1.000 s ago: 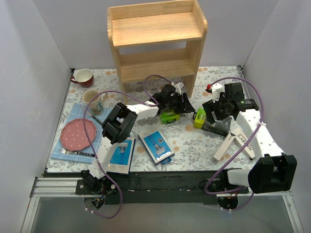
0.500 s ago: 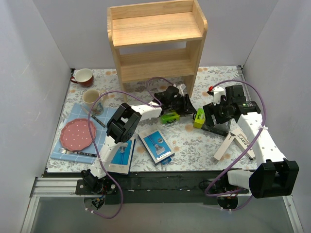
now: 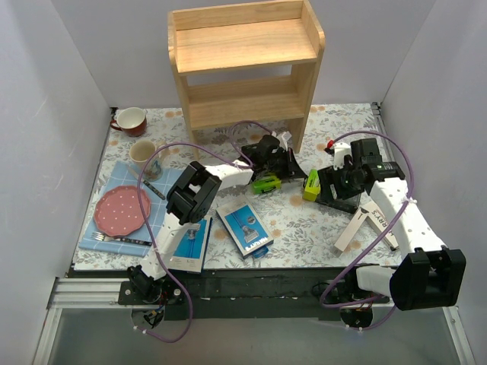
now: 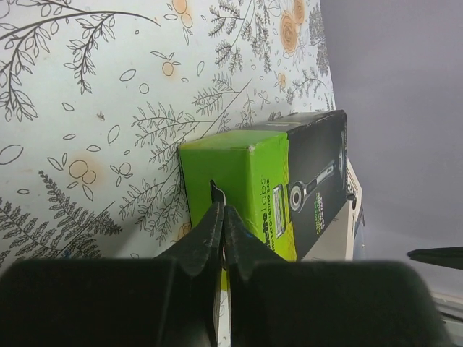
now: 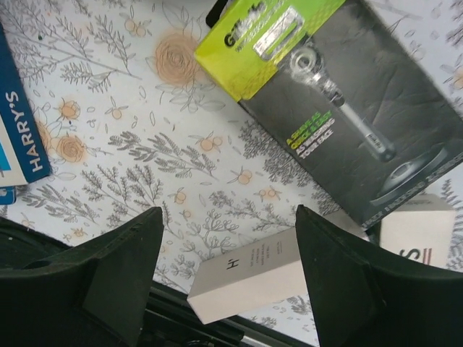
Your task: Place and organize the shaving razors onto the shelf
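Black lime-ended razor box (image 4: 269, 173), partly hidden behind closed left fingers (image 4: 202, 242)

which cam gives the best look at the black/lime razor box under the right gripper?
Right wrist: the black/lime razor box lies face up, label and razor picture readable. Top external shows mainly its lime end; the right arm overlaps the rest. Left wrist shows a lime-ended box, but I cannot tell whether it is the same one.
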`<state>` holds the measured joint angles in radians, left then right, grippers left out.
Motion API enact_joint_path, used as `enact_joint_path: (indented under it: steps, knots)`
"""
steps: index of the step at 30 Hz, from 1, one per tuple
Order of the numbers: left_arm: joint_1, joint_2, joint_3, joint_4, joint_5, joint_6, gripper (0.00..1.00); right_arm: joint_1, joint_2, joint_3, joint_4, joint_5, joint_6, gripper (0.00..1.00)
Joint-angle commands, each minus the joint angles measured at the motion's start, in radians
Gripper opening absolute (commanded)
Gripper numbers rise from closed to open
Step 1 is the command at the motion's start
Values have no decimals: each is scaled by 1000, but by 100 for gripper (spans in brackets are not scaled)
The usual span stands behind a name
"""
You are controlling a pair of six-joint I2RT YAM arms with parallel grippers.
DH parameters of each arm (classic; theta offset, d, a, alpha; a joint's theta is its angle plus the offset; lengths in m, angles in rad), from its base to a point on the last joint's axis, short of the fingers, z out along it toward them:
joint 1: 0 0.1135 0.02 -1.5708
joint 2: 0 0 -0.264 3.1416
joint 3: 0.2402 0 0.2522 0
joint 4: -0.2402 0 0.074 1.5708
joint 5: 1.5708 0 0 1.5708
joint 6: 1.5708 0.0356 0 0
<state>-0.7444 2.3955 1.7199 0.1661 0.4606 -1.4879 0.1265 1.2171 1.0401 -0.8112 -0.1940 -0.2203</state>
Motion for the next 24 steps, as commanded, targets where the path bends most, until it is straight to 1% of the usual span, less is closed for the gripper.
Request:
enact_joint_path:
  steps: [1,5,8,12,14,15,16,18,19,21,22,24]
  knots:
    - [4,-18,-66,-92,-20,44,0,-4,2,-49,-6,-38,48,80]
    - [13,-74,-126,-114,-26,64,0,-4,10,-54,-5,-36,45,79]
    - [26,-146,-177,-142,-52,74,0,-4,18,-51,-6,-24,53,78]
    - [51,-287,-294,-162,-73,80,0,-2,56,-60,4,-42,58,74]
    - [56,-331,-334,-162,-79,80,0,-2,77,-60,4,-73,55,68]
    - [56,-350,-370,-162,-80,83,0,-2,96,-57,1,-115,50,65]
    - [54,-389,-390,-187,-82,84,0,-2,105,-54,-2,-140,45,55]
    - [57,-424,-422,-197,-77,87,0,2,133,-39,-19,-186,33,47]
    - [59,-461,-454,-220,-71,101,0,5,142,-35,-23,-218,32,36]
    - [60,-508,-500,-231,-50,113,0,15,166,-28,-31,-226,35,27]
    - [60,-528,-540,-237,-46,118,0,18,173,-26,-29,-219,39,24]
    - [60,-587,-575,-234,-48,126,1,24,192,-28,-28,-181,61,23]
